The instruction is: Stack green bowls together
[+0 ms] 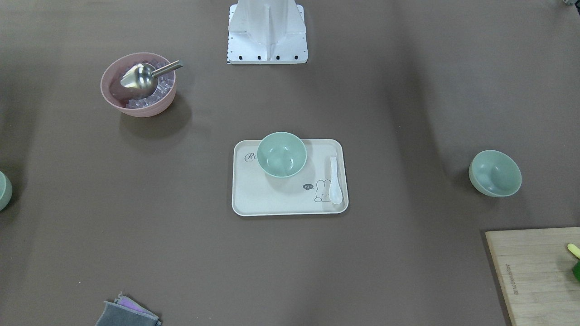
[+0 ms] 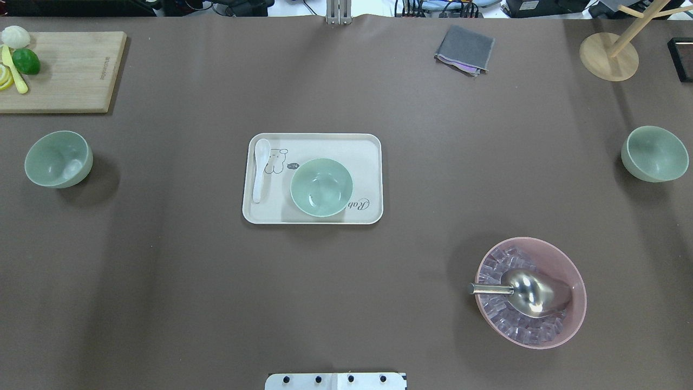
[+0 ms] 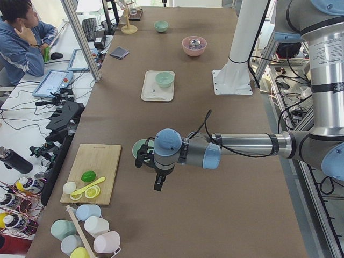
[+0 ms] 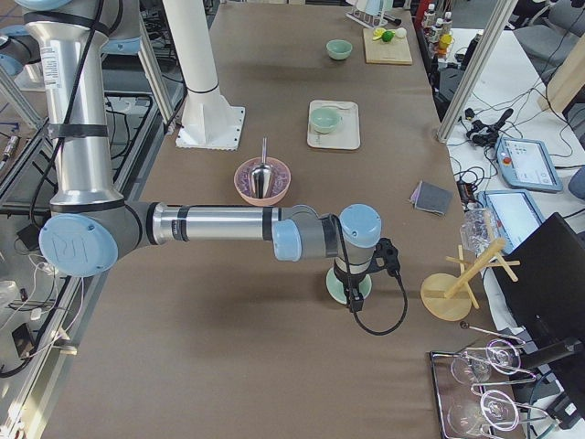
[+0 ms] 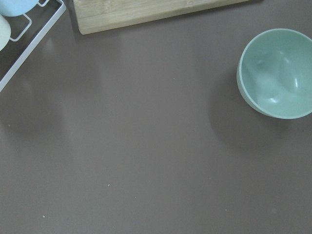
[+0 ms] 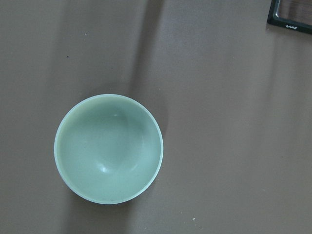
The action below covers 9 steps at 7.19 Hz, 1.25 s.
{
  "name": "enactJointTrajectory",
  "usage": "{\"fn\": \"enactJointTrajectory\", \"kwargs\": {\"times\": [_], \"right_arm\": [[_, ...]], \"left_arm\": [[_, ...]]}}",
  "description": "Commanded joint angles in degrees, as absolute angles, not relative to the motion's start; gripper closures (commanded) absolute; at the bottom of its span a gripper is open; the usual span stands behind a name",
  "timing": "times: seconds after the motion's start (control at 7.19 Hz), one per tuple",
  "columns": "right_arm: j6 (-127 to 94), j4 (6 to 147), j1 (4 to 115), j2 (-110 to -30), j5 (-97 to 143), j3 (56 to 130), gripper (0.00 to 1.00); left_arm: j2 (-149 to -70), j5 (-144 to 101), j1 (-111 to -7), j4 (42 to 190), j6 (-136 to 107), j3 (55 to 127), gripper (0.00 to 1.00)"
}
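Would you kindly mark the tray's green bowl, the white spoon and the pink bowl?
green bowl [image 2: 321,188]: overhead view, inner bottom.
white spoon [image 2: 259,181]: overhead view, handle.
pink bowl [image 2: 576,277]: overhead view, inner wall.

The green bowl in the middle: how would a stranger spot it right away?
Find the cream tray at the centre of the brown table. A green bowl stands on it, beside a white spoon. The two other green bowls sit on bare table near its ends; only this one is on a tray.
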<state>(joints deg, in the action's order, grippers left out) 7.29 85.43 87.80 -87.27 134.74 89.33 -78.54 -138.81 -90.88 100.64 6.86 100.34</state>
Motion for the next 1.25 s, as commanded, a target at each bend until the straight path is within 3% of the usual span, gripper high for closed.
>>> {"fn": "enactJointTrajectory", "kwargs": {"times": [0.0,1.11], "right_arm": [[7.3,85.4,87.8,-87.4,134.7,89.4,0.0],[7.1,85.5,87.5,-86.7,134.7,89.1,0.0]], "left_arm": [[-78.2,-138.7,-90.9,100.6,6.8,100.3,0.02],[-78.7,-139.0,-90.7,101.4,6.9,99.2,0.02]]}}
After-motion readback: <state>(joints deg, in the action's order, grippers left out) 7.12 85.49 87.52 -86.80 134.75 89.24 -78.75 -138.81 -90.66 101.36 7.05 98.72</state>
